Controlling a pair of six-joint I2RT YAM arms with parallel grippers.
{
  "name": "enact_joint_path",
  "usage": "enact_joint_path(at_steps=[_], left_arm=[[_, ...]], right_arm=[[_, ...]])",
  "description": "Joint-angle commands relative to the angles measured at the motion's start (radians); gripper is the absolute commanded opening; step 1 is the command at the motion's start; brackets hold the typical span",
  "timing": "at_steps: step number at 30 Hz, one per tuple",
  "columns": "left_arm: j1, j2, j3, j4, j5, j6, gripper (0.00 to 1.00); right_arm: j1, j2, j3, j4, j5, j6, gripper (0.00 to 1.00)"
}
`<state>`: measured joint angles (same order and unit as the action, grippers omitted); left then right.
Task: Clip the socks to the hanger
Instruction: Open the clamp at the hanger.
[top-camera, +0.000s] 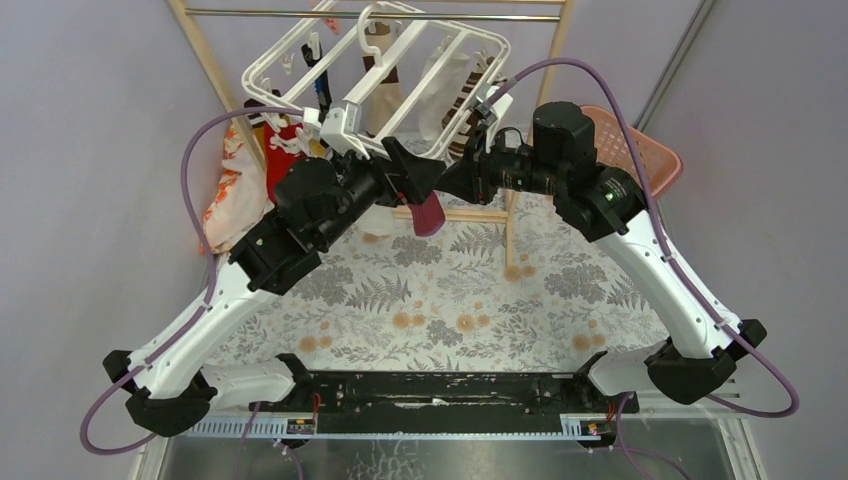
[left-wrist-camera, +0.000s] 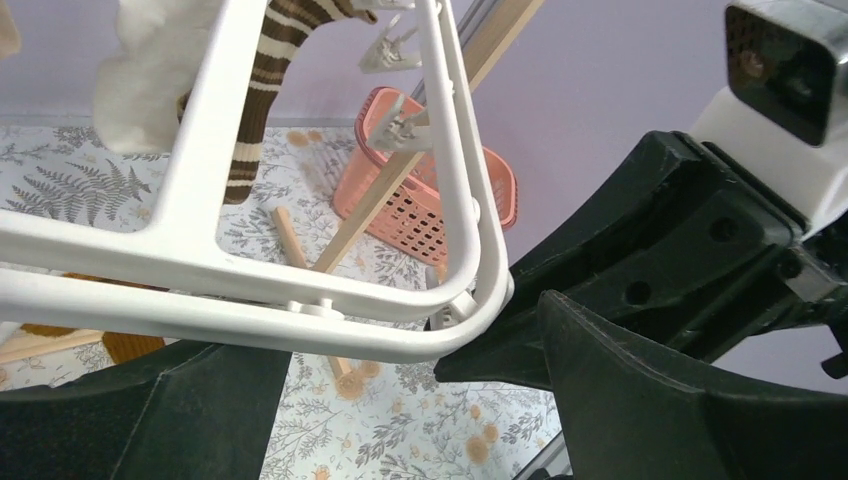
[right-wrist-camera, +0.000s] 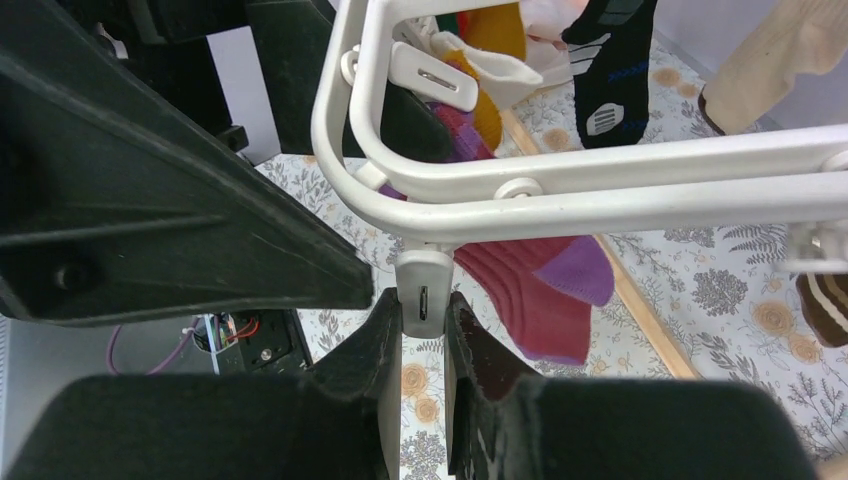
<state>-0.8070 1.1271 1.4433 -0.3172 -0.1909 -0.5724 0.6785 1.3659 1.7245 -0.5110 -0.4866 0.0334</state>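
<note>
One hanger (right-wrist-camera: 620, 200), on one wooden rack (top-camera: 203, 50). Socks, let's count: one red (top-camera: 283, 150), one black (right-wrist-camera: 610, 70), one cream (right-wrist-camera: 780, 55), one white (left-wrist-camera: 150, 70), one brown-striped (left-wrist-camera: 262, 110), one maroon-and-purple (right-wrist-camera: 530, 290), one orange (right-wrist-camera: 497, 28). That's seven I can make out! Clips (right-wrist-camera: 425, 295): they overlap too much to count. One pink basket (top-camera: 650, 150) far right, one patterned cloth (top-camera: 232, 190) far left. And two arms, left (top-camera: 215, 300) and right (top-camera: 665, 270).
</note>
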Motion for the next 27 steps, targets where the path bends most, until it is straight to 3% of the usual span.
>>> enact_joint_path(at_steps=[1, 6, 13, 19, 24, 27], left_arm=[[0.0, 0.017, 0.041, 0.126, -0.016, 0.02, 0.95], [-0.001, 0.038, 0.047, 0.136, -0.03, 0.024, 0.91], [-0.013, 0.056, 0.058, 0.156, -0.03, 0.016, 0.76], [-0.034, 0.069, 0.068, 0.161, -0.035, 0.012, 0.73], [-0.059, 0.071, 0.082, 0.161, -0.057, 0.03, 0.59], [-0.065, 0.07, 0.08, 0.162, -0.058, 0.032, 0.43]], right_arm=[[0.007, -0.029, -0.004, -0.034, -0.041, -0.003, 0.0], [0.007, -0.033, -0.011, -0.031, -0.041, 0.0, 0.0], [0.008, -0.024, -0.011, -0.045, -0.034, -0.01, 0.0], [0.009, -0.014, -0.009, -0.055, -0.032, -0.015, 0.0], [0.01, -0.011, -0.004, -0.057, -0.023, -0.014, 0.0], [0.01, -0.011, 0.0, -0.059, -0.024, -0.014, 0.0]])
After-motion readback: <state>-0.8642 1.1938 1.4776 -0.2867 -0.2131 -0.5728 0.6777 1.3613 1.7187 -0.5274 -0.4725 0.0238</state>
